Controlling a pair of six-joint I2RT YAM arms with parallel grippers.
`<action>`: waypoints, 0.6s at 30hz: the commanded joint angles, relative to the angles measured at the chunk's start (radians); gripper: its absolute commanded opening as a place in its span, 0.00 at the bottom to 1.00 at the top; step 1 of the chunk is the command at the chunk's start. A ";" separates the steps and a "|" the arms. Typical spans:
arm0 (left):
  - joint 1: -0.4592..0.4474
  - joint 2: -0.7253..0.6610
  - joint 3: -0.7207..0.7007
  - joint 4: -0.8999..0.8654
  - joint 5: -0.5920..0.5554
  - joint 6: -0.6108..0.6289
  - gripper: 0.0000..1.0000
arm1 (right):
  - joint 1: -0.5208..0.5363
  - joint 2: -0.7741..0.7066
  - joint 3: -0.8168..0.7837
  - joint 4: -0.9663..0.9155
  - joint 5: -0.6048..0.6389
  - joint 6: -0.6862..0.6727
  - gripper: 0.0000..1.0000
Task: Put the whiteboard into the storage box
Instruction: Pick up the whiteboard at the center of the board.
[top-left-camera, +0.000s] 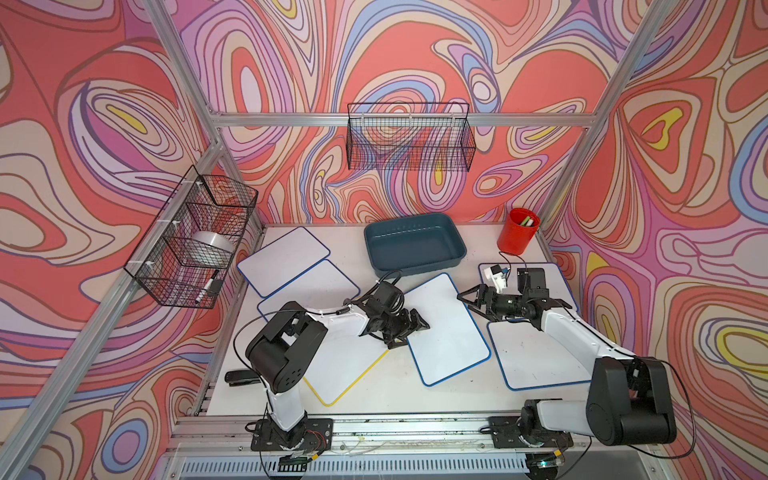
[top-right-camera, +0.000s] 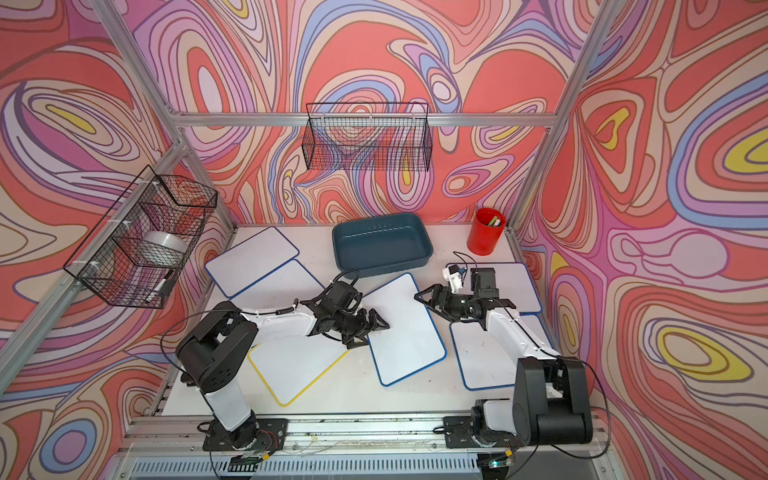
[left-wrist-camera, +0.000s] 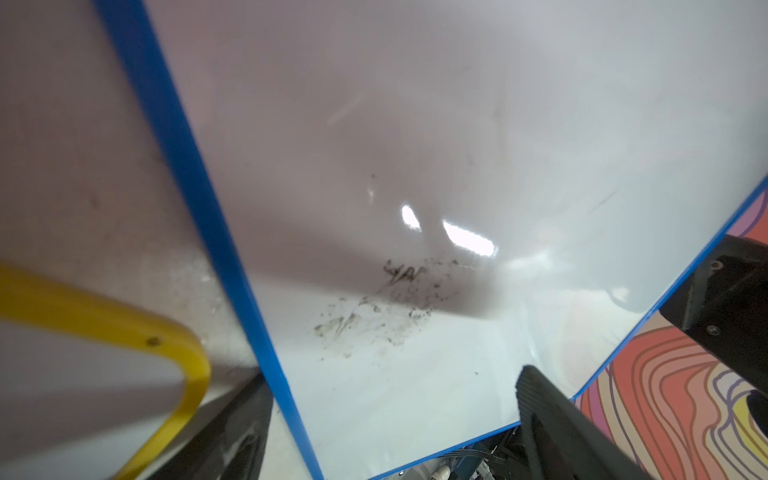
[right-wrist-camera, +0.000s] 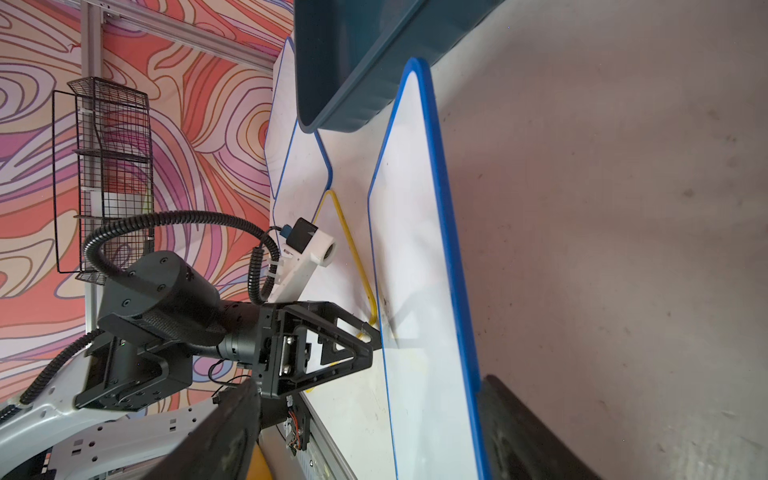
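The whiteboard (top-left-camera: 449, 332), blue-rimmed, is tilted up off the bench (top-left-camera: 374, 390) with its far corner just beside the storage box (top-left-camera: 415, 266); its face carries dark smudges, none readable as writing. The left end effector (top-left-camera: 409, 332) stands wide open at its left edge, gripping nothing. The right end effector (top-left-camera: 471, 307) gapes likewise at the right edge.

The left arm (top-left-camera: 286, 401) and right arm (top-left-camera: 575, 332) have white shells and bulky black joints with small screws; a ribbed black cable (right-wrist-camera: 166, 218) runs alongside.
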 joint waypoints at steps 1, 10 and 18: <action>-0.025 0.101 0.020 0.239 -0.063 0.019 0.88 | 0.066 0.012 -0.039 -0.162 -0.241 0.058 0.83; -0.024 0.120 0.037 0.343 -0.034 -0.040 0.86 | 0.065 -0.003 -0.050 -0.120 -0.254 0.088 0.83; -0.024 0.127 0.028 0.420 -0.016 -0.082 0.85 | 0.066 -0.006 -0.065 -0.077 -0.245 0.112 0.83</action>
